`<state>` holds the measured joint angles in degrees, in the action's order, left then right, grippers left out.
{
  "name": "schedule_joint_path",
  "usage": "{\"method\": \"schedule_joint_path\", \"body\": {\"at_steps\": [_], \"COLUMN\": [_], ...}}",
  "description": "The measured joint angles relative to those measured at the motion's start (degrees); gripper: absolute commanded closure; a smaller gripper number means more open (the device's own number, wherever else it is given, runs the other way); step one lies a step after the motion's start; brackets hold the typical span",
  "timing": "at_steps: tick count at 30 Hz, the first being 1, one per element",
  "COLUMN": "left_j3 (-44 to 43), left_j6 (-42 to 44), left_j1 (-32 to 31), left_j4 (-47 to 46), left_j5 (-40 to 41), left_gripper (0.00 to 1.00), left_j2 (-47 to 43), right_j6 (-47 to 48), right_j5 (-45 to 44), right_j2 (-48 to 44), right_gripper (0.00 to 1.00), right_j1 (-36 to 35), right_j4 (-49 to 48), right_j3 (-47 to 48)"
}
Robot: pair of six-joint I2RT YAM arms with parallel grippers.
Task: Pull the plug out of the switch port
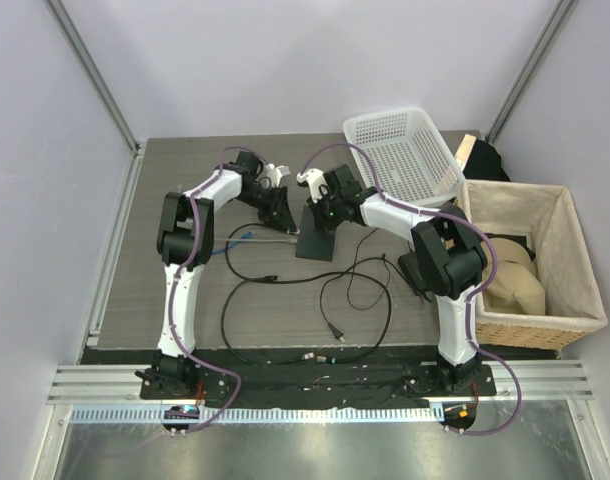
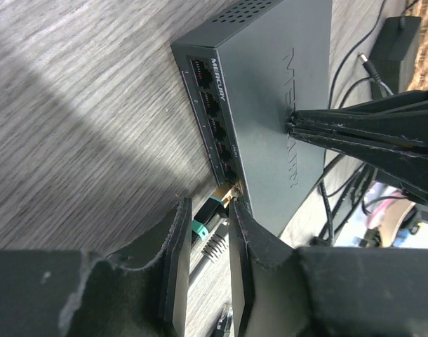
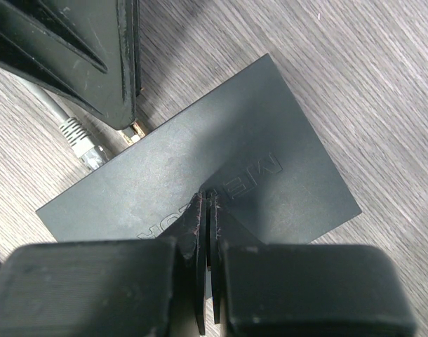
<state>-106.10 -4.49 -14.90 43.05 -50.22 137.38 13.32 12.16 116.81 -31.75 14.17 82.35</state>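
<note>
**Plug's in the port, both claws at the switch**

We've got the dark-grey switch box [image 1: 315, 245] flat on the worktop [image 1: 165, 300], around the middle, nearer the far edge. Our right claw [image 3: 205, 198] is closed tight, tips pressed on the box's top. Our left claw [image 2: 208, 207] has its fingers a narrow gap apart either side of the plug [image 2: 203, 228]; we can't tell if it's pinching. The plug sits in the switch port [image 2: 231, 186] next to the grey cable's.
</note>
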Motion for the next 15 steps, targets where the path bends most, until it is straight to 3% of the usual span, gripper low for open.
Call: {"method": "schedule_joint_path", "body": {"at_steps": [7,15], "left_j3": [0.9,-5.4], "left_j6": [0.2,4.3], "left_j1": [-2.9,-5.2], "left_j4": [1.2,8.5], "left_j5": [3.9,11.2], "left_gripper": [1.0,1.0], "left_j2": [-1.7,-0.9], "right_j6": [0.0,-0.2], "right_j5": [0.0,0.0], "right_j2": [0.5,0.4], "right_gripper": [0.99,0.99], "right_j1": [-0.2,-0.3], "right_j4": [-1.9,-4.5], "right_j3": [0.0,-1.1]}}
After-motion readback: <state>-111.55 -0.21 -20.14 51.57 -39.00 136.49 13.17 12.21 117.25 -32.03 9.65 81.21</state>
